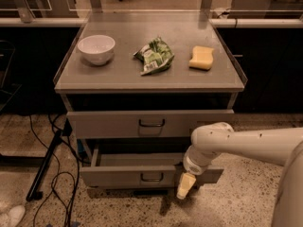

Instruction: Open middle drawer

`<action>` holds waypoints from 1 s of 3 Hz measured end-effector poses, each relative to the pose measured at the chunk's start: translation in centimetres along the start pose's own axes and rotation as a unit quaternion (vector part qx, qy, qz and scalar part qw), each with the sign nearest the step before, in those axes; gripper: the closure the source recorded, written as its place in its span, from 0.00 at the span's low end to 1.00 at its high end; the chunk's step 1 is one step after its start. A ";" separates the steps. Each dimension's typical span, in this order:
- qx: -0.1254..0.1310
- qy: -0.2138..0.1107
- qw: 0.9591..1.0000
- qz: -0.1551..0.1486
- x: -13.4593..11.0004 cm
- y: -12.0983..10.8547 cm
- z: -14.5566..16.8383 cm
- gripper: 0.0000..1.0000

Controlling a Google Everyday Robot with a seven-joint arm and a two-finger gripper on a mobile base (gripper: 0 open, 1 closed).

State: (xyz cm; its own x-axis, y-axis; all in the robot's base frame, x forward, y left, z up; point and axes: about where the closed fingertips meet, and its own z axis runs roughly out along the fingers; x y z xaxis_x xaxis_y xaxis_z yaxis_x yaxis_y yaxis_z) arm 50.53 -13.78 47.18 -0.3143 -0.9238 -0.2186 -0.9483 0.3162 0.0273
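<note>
Noted: speckled floor (246,193) under grey desk (118,77); middle drawer (118,176) below top drawer (104,123), standing out toward camera, long axis left-right, loop handle (151,177) facing front; claw (185,186) pointing down before its right end, grip state cannot tell; bowl (96,48), green packet (154,56), sponge (201,58) on desk.

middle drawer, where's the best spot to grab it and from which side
Grip the dark loop handle at the front centre of the middle drawer, coming in from the front: the flat face offers nothing else. The tool hangs just right of it.
</note>
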 end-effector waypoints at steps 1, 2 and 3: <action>0.003 0.008 1.000 -0.008 -1.0 -1.0 0.9 0.00; -0.019 0.035 0.999 -0.002 -0.8 -0.8 3.9 0.00; -0.023 0.039 0.999 -0.001 -0.8 -0.6 4.5 0.00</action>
State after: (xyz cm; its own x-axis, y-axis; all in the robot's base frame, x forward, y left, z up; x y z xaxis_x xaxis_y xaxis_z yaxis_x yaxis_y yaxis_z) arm 51.55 -12.28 42.89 -0.3140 -0.9386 -0.1430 -0.9491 0.3064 0.0732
